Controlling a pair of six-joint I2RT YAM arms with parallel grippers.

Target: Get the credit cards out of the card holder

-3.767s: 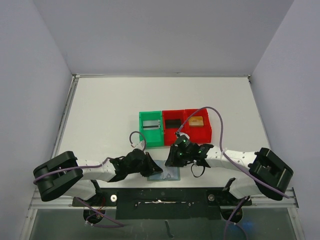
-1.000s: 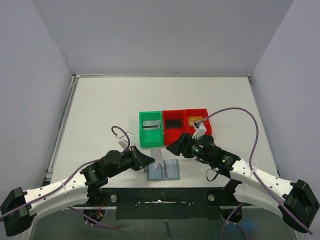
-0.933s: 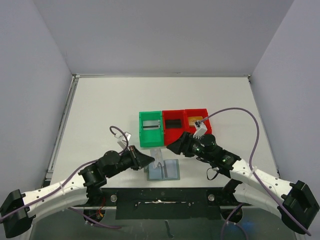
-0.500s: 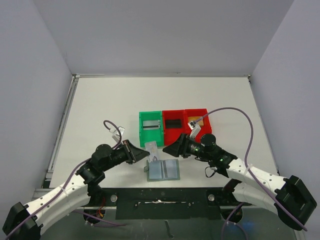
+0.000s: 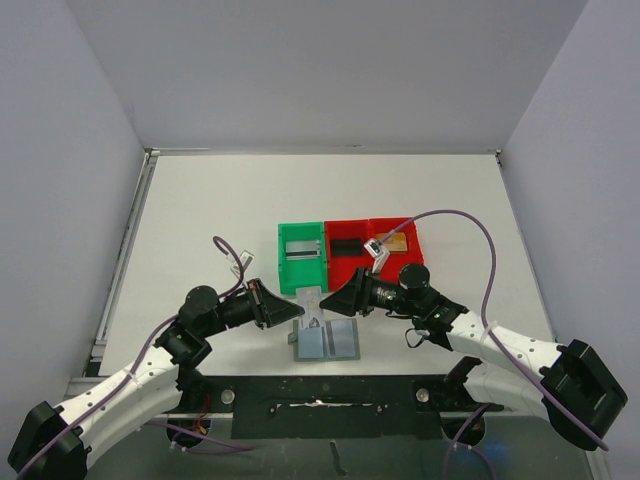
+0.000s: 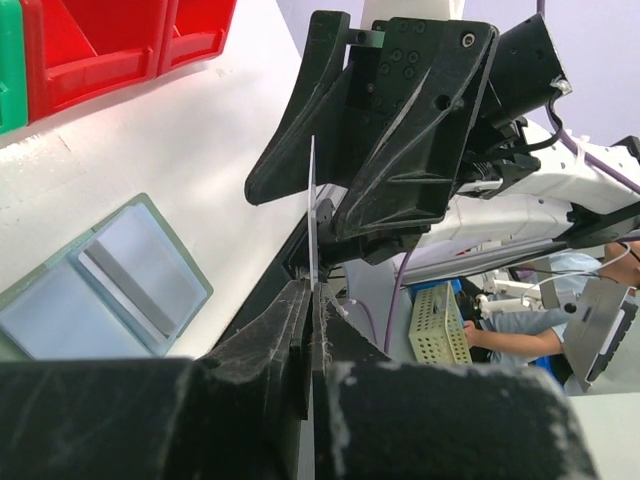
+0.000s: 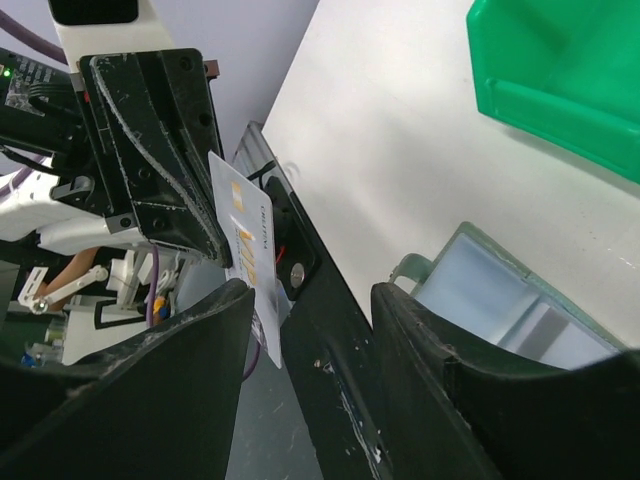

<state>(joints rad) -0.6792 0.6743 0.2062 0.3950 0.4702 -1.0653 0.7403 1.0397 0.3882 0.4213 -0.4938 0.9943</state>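
Card (image 7: 247, 252) stands on edge in the air over the open holder (image 5: 327, 341), which lies flat on the table (image 5: 200, 220) near the green bin (image 5: 302, 260); left gripper (image 6: 308, 292) clamped on one end, right gripper (image 7: 312, 292) jaws apart, straddling the other

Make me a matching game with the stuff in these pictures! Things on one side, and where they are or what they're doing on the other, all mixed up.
Things:
1. card
2. wallet
3. green bin
4. right gripper

Places or states:
A. lying open on the table
B. jaws apart, facing the card
C. pinched in the left gripper, up off the table
D. at the left end of the row, beside the red bins

Pairs: 1-C, 2-A, 3-D, 4-B
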